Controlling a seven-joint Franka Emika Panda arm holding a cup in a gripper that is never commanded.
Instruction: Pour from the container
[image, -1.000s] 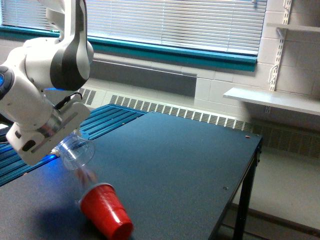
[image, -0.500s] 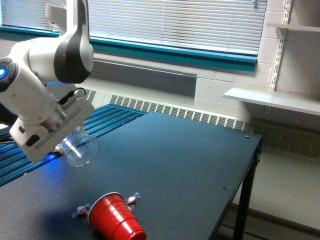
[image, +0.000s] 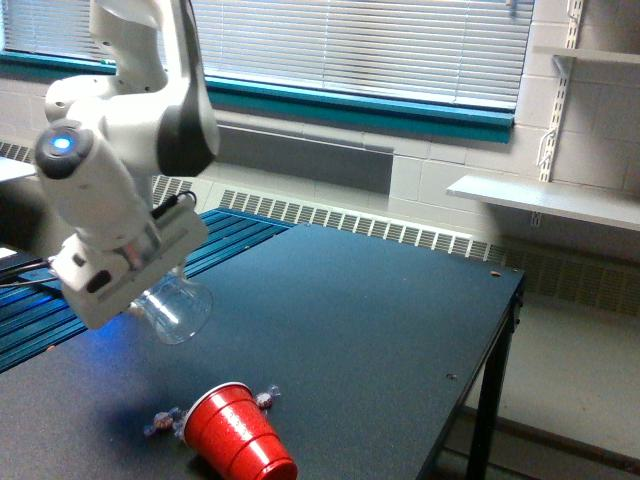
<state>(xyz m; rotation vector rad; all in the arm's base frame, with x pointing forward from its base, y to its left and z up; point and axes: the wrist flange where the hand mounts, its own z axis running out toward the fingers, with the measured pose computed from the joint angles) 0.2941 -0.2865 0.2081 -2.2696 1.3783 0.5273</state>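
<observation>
Lying on its side at the near edge of the bench (image: 380, 330), the red cup (image: 240, 440) is seen with its mouth turned toward the exterior view's left, and two small wrapped sweets (image: 264, 398) rest just beside its rim. A second ago the cup was tipped under the container, with a blur of falling pieces at its mouth; it has since rolled a little toward the exterior view's right and settled, and the sweets lie on the bench rather than inside it. Above and behind, the container (image: 180, 308) is held clear of the bench, tilted, and appears empty. It has been lowered and carried slightly rightward over the last second. The jaws (image: 150, 290) are hidden behind the gripper's body, so whether they are closed cannot be told directly, though the container is plainly carried by them. The pour is judged to be over, and spoiled: the contents missed the cup, which was toppled. Farther back are a radiator, blinds and a wall shelf.
</observation>
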